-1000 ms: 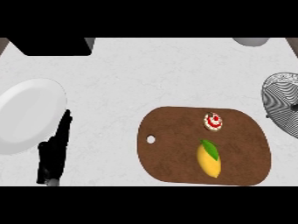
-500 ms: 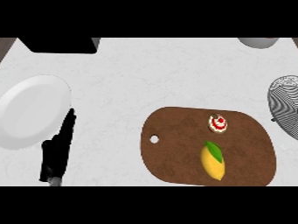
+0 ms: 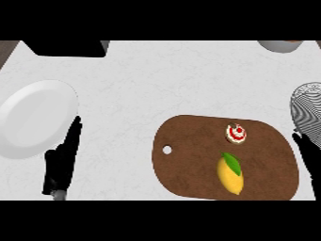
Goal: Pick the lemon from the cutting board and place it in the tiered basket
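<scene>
Lemon [image 3: 231, 174] on cutting board [image 3: 190, 160], right hand [image 3: 318, 165] just beside

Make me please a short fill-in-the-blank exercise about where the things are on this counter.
1. The lemon lies on the brown ____.
2. The left hand rests beside the white ____.
3. The small cupcake sits on the board, farther from the robot than the ____.
4. The wire basket stands at the view's ____ edge.

Missing words: cutting board; plate; lemon; right

head view, steeply down on counter [image 3: 190, 80]
</scene>
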Robot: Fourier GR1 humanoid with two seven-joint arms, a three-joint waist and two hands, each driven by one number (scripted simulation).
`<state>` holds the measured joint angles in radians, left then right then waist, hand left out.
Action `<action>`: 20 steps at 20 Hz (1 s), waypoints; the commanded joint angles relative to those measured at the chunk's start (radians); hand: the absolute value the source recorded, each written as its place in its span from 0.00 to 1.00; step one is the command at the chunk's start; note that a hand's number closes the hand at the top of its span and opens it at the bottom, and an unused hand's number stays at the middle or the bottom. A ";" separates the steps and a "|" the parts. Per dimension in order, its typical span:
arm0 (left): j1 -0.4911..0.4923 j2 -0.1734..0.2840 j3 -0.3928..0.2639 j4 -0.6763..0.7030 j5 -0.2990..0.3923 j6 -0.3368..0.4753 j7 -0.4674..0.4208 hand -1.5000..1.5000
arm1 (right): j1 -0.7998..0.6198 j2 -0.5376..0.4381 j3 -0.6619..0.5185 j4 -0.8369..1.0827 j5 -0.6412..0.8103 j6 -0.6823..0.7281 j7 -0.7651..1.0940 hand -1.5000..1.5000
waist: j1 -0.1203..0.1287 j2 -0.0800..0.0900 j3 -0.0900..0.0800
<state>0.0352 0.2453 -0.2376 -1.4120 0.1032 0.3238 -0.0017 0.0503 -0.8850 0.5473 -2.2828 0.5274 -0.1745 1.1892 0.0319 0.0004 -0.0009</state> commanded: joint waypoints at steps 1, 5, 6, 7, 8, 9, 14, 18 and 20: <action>-0.011 -0.010 -0.009 0.028 -0.004 -0.007 0.034 0.50 | -0.127 0.122 0.084 0.043 0.058 0.113 0.255 0.00 | 0.000 0.005 -0.003; 0.024 -0.007 -0.004 0.022 -0.016 -0.001 0.007 0.50 | -0.207 0.272 0.151 0.119 0.120 0.146 0.292 0.00 | -0.002 0.002 -0.003; 0.032 -0.005 0.006 0.005 0.008 -0.019 0.016 0.50 | -0.208 0.285 0.133 0.134 0.104 0.157 0.275 0.00 | -0.010 0.001 -0.002; 0.032 -0.013 -0.001 0.010 -0.015 0.005 0.007 0.50 | -0.200 0.321 0.177 0.170 0.155 0.149 0.280 0.00 | -0.010 0.000 -0.002; -0.029 -0.007 0.023 0.016 0.012 -0.013 0.063 0.50 | -0.219 0.332 0.170 0.153 0.136 0.193 0.296 0.00 | -0.019 0.001 -0.002; 0.023 -0.002 0.018 0.027 0.000 -0.012 0.014 0.50 | -0.209 0.296 0.113 0.173 0.094 0.216 0.275 0.00 | -0.018 0.001 -0.002; 0.012 -0.004 0.034 0.040 0.014 -0.029 -0.001 0.50 | -0.214 0.381 0.138 0.273 0.091 0.278 0.298 0.00 | -0.019 0.003 -0.003; 0.035 -0.021 0.014 0.065 -0.008 -0.026 -0.031 0.50 | -0.226 0.452 0.134 0.351 0.112 0.288 0.283 0.00 | -0.022 0.003 -0.002; -0.013 -0.048 0.013 0.068 -0.029 0.021 0.015 0.50 | -0.237 0.487 0.130 0.330 0.107 0.340 0.298 0.00 | -0.032 0.001 -0.002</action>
<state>0.0450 0.2298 -0.2177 -1.4019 0.0932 0.3137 -0.0155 -0.1468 -0.4747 0.6706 -1.9675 0.6339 0.0516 1.2444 0.0099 -0.0031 0.0021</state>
